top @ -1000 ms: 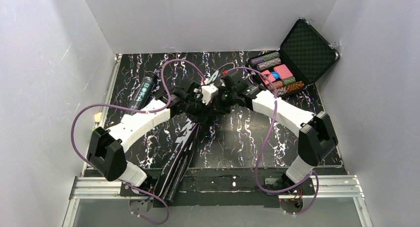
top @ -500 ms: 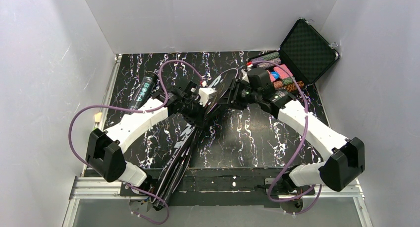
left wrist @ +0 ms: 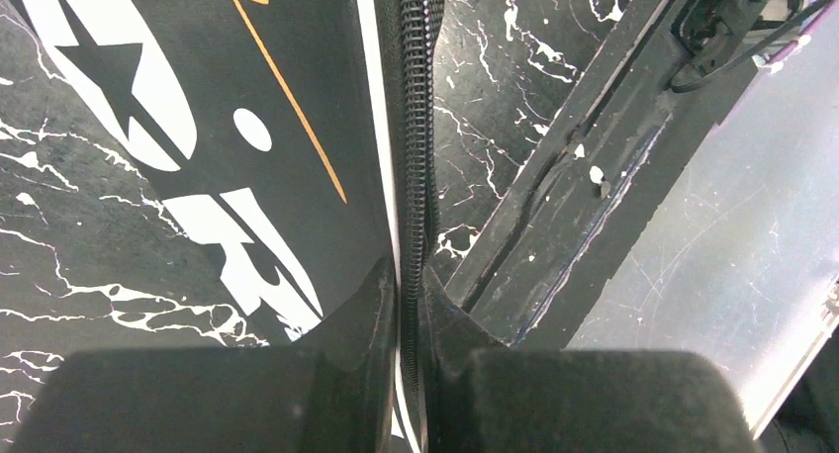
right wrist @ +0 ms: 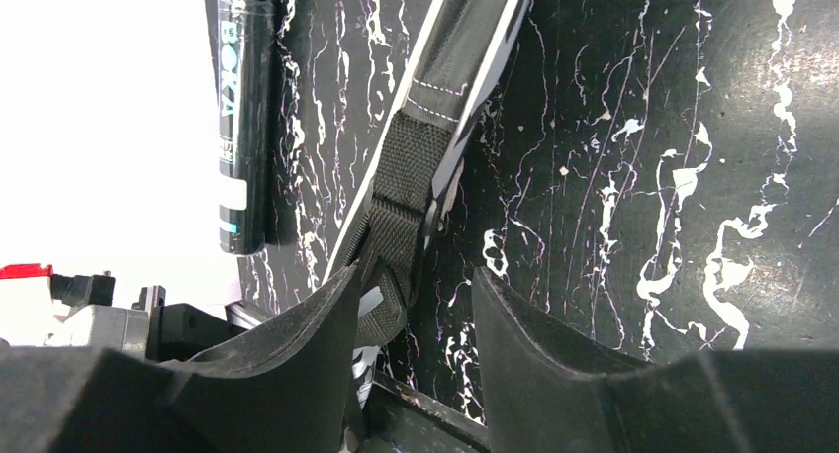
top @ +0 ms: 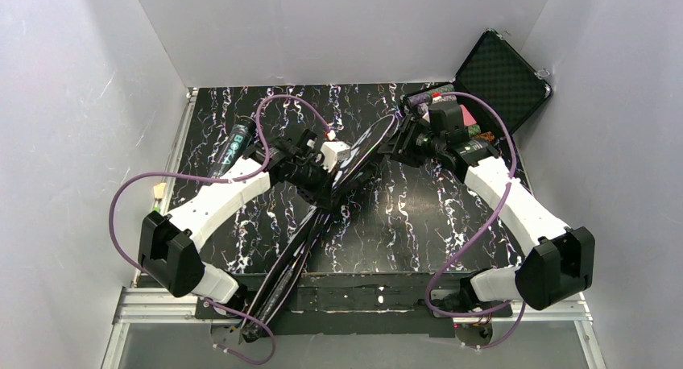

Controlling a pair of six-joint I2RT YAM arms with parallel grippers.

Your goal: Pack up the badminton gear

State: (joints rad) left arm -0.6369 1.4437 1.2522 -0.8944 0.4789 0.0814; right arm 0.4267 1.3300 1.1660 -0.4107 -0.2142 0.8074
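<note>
The left end effector (left wrist: 408,280) pinches the zipper edge of the black racket bag (left wrist: 198,38) — lying diagonally across the marbled surface (top: 403,224) — while the right end effector (right wrist: 414,280) stands parted at its webbing strap (right wrist: 408,166).

The bag's (left wrist: 198,127) white lettering runs off the left wrist view's edges. Beside the bag, the tube's (right wrist: 240,117) one end is cropped, its smaller print unreadable.
</note>
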